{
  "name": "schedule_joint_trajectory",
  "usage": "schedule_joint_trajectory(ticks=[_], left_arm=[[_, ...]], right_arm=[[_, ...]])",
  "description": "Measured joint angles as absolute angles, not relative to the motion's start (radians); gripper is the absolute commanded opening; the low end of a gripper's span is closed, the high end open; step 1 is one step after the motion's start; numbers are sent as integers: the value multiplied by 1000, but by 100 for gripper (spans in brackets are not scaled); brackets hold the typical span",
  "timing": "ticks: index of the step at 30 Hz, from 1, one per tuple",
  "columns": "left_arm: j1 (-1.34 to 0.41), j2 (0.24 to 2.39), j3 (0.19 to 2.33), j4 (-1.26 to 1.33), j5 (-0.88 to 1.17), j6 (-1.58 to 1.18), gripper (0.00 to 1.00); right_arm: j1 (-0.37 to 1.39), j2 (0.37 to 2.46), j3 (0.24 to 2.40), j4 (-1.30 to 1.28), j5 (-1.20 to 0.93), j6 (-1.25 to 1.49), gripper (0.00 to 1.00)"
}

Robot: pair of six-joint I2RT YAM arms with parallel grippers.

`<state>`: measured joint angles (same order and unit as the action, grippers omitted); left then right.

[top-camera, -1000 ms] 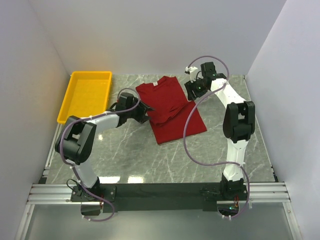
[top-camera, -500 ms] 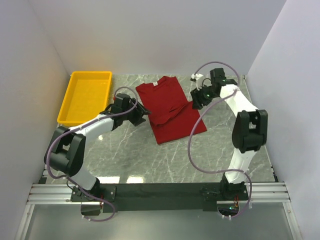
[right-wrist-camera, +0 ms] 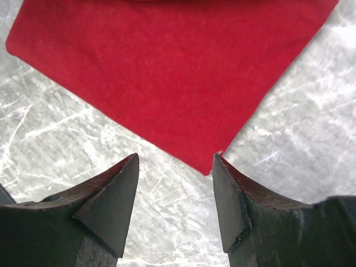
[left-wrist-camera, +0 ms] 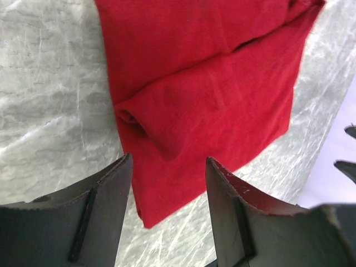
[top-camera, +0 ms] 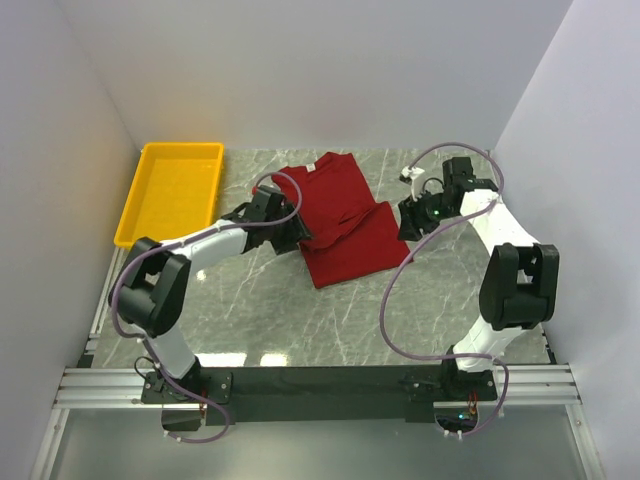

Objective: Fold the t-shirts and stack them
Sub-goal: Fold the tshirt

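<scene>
The dark red t-shirt [top-camera: 345,225] lies partly folded on the marble table, sleeves turned in over its body, the collar end at the far side. My left gripper [top-camera: 297,230] is at the shirt's left edge, open and empty; in the left wrist view its jaws [left-wrist-camera: 169,167] straddle the lower left corner of the t-shirt [left-wrist-camera: 211,83] beside a rolled sleeve fold. My right gripper [top-camera: 410,218] hovers at the shirt's right side, open and empty. The right wrist view shows the gripper [right-wrist-camera: 175,161] just short of a pointed corner of the t-shirt [right-wrist-camera: 167,67].
A yellow tray [top-camera: 170,190] sits at the far left of the table [top-camera: 300,310]. White walls close in the left, back and right sides. Purple cables loop from both arms.
The right gripper has moved right and nearer, from the shirt's far right side to its right corner. The left gripper has shifted slightly nearer along the shirt's left edge. Both jaws stayed open.
</scene>
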<state>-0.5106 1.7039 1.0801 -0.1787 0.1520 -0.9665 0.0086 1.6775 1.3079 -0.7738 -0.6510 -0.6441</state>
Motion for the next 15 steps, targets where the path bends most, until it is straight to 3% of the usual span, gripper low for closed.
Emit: schedule_joint_trajectory(ticks=[9,15], left_arm=[[-519,1787,1083,-160,159,-1050,59],[-521,1822,1089,-116,177,-1110,51]], right_arm=[[-39,1677,1300,-785,-676,-649,61],[-40,1677,1300,-790,-686,-649,61]])
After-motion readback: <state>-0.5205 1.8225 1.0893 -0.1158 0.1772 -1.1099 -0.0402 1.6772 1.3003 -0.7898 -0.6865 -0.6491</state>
